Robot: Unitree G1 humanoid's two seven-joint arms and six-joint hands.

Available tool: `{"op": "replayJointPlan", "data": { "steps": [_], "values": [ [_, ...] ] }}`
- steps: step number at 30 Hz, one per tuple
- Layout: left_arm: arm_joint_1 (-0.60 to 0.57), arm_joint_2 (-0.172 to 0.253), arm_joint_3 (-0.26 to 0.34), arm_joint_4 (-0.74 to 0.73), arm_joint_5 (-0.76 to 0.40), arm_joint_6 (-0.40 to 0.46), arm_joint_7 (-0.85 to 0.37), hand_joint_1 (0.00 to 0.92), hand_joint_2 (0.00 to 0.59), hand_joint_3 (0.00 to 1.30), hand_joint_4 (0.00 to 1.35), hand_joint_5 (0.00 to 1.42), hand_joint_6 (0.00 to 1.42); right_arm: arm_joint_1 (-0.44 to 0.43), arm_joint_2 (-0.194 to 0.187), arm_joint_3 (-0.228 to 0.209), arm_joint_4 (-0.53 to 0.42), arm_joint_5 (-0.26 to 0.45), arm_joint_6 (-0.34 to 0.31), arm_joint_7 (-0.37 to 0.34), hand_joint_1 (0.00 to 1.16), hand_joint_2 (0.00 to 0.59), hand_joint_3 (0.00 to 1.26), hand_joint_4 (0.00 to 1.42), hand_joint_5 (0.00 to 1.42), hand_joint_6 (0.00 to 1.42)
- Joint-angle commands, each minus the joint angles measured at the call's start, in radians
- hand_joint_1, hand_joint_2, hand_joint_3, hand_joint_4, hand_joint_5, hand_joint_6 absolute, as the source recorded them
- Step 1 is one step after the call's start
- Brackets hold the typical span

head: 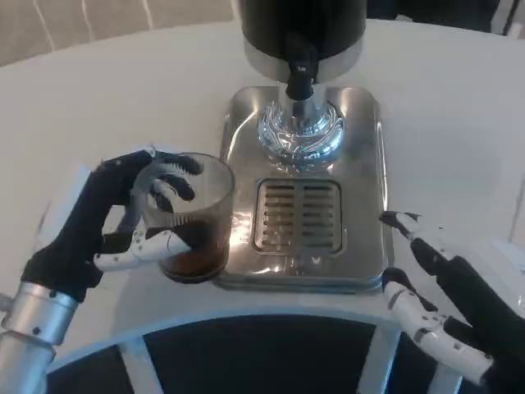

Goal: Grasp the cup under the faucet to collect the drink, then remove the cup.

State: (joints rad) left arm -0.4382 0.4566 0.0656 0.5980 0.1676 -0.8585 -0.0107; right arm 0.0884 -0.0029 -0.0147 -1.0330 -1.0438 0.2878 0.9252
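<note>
Right hand (447, 287) is seen low at the near right edge, fingers apart and holding nothing, just beside the steel drip tray (369, 164). Cup (189, 217) is gripped by the left hand (107, 226), fingers wrapped round its wall; it is held upright above the table at the tray's near-left corner, a little dark drink in the bottom, well left of and nearer than the faucet (300, 74). Judged: cup already clear of the spout, so only setting down or release is left, by the left hand.
</note>
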Motion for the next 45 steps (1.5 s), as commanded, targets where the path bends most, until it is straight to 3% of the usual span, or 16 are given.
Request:
{"op": "replayJointPlan", "data": {
  "steps": [1, 10, 17, 30, 45],
  "values": [
    [0.06, 0.019, 0.026, -0.091, -0.021, -0.04, -0.012, 0.665, 0.0, 0.93, 1.1, 1.39, 1.42, 0.007, -0.023, 0.016, -0.014, 0.01, 0.002, 0.001, 0.02, 0.549, 0.05, 0.0, 0.0, 0.03],
    [0.145, 0.024, 0.043, -0.211, -0.021, -0.078, -0.038, 0.667, 0.0, 0.92, 1.1, 1.38, 1.42, 0.035, -0.059, 0.013, -0.014, 0.049, -0.034, -0.016, 0.02, 0.548, 0.04, 0.0, 0.0, 0.03],
    [0.189, 0.028, 0.052, -0.265, -0.038, -0.1, -0.069, 0.668, 0.0, 0.92, 1.09, 1.38, 1.42, 0.058, -0.059, 0.016, -0.014, 0.063, -0.098, -0.019, 0.02, 0.548, 0.04, 0.0, 0.0, 0.02],
    [0.285, 0.034, 0.06, -0.365, -0.067, -0.132, -0.122, 0.669, 0.0, 0.92, 1.08, 1.38, 1.42, 0.113, 0.014, -0.011, -0.014, 0.081, -0.264, 0.011, 0.01, 0.548, 0.04, 0.0, 0.0, 0.02],
    [0.308, 0.029, 0.067, -0.396, -0.076, -0.128, -0.146, 0.682, 0.0, 0.92, 1.08, 1.38, 1.42, 0.15, 0.076, -0.027, -0.014, 0.081, -0.346, 0.032, 0.01, 0.548, 0.04, 0.0, 0.0, 0.02]
  ]
}}
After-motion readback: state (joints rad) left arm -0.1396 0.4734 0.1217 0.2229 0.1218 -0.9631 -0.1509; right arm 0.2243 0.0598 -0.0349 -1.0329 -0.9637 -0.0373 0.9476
